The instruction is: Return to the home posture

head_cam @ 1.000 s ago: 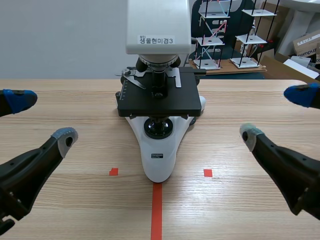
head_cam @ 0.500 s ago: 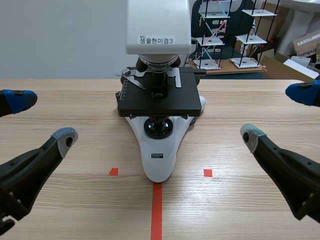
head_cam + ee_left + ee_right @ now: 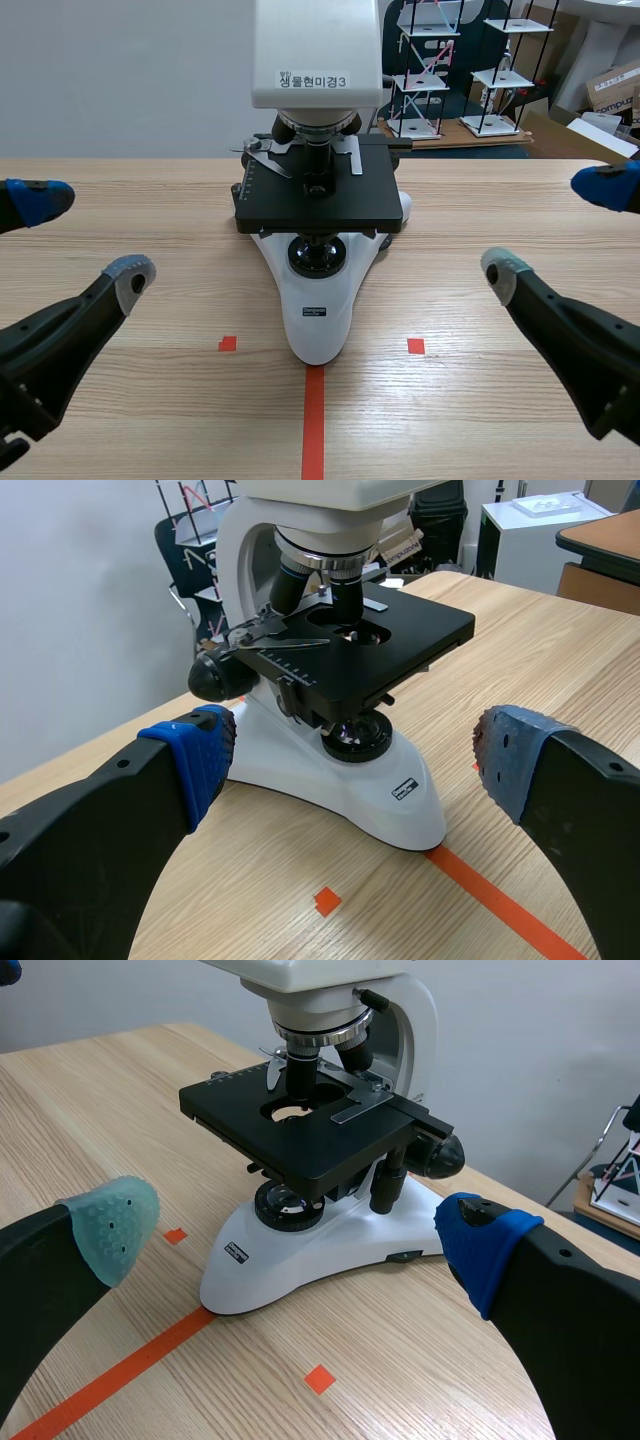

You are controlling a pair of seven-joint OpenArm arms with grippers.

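Left hand (image 3: 85,237) spread wide, right hand (image 3: 552,228) spread wide, both low

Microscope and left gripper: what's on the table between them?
Only bare table with a small tape square; the scene view shows the open left gripper clear of the microscope.

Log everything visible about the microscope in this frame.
The microscope stands upright on the table, its rounded white base toward the robot, tip at the red tape line. White body, seemingly painted metal or plastic; head with a label; black objectives over a black stage with slide clip and scale; black focus knobs; lamp lens in the base. Only the table touches it.
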